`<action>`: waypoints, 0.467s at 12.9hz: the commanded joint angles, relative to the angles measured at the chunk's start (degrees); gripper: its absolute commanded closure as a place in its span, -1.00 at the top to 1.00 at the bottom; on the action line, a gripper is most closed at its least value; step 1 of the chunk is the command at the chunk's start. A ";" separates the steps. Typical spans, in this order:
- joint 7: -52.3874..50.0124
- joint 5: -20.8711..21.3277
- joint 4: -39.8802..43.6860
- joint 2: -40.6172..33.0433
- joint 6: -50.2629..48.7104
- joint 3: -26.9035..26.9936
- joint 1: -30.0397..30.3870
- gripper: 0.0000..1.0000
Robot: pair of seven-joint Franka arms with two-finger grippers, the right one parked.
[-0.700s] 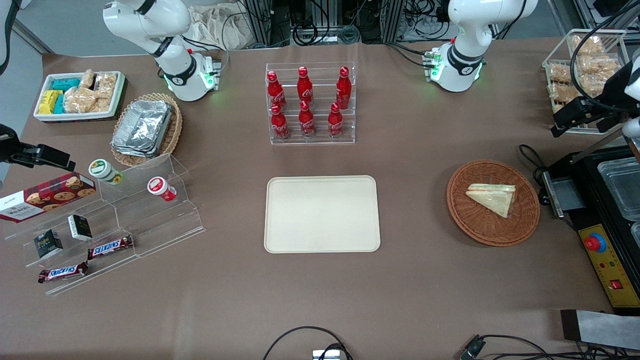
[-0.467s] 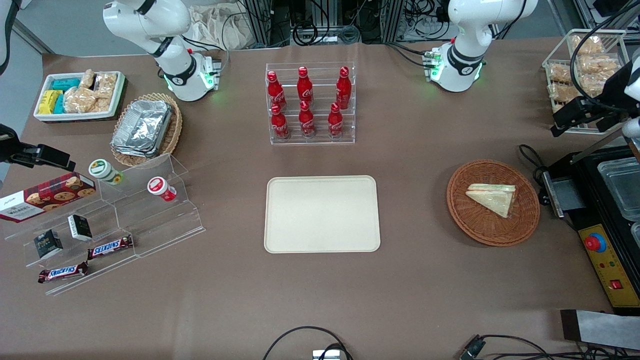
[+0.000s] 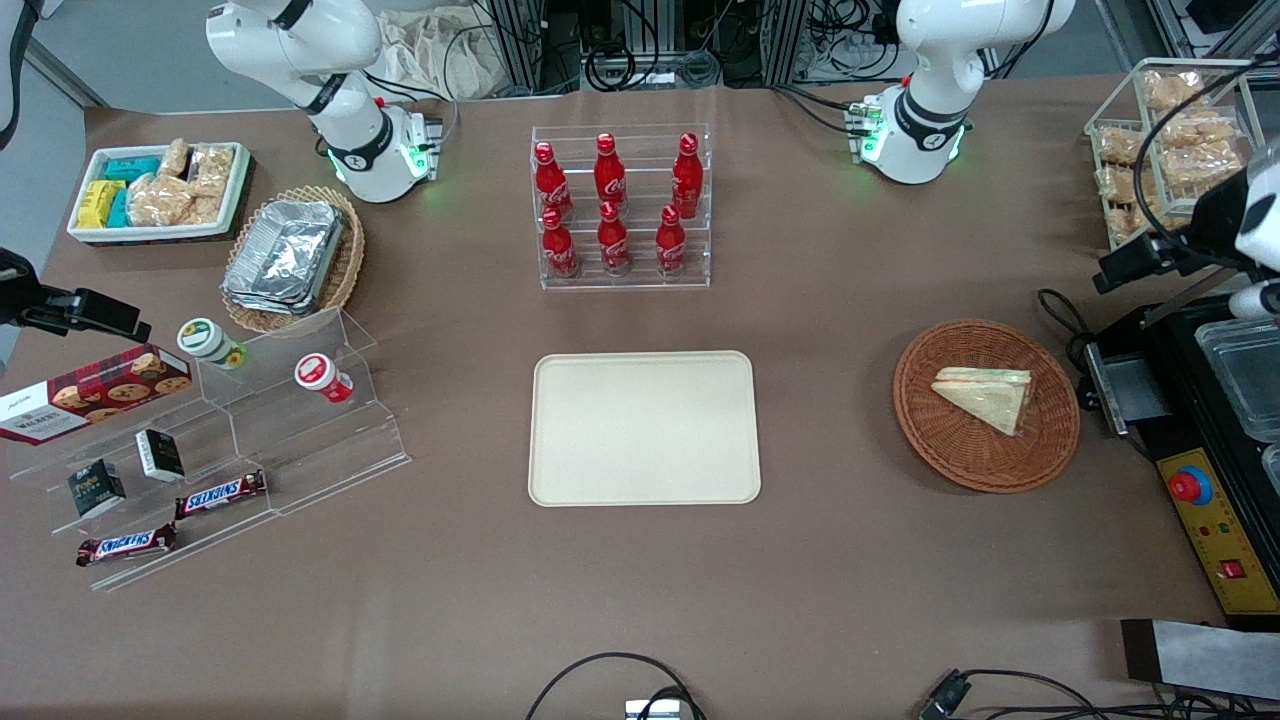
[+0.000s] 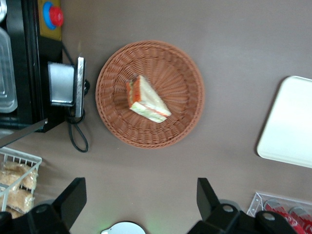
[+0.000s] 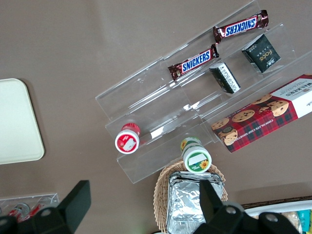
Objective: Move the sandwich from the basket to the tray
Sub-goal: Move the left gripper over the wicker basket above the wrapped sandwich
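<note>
front view: high, looking steeply down on the whole table.
left wrist view: down past the gripper, apparently high over the basket.
shared: basket, tray.

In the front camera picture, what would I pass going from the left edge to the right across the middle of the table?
Cookie box → red-lidded cup → tray → basket holding the sandwich → open end effector, hovering farther from the camera.

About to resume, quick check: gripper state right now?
Gripper: open, holding nothing, high above the table, farther from the front camera than the basket and its sandwich.
</note>
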 commanded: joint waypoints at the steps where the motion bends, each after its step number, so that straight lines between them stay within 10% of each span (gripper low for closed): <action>1: -1.59 -0.68 -6.50 -0.53 5.29 0.48 2.52 1.00; 6: -8.08 -0.68 -19.77 -2.47 20.31 2.85 3.23 1.00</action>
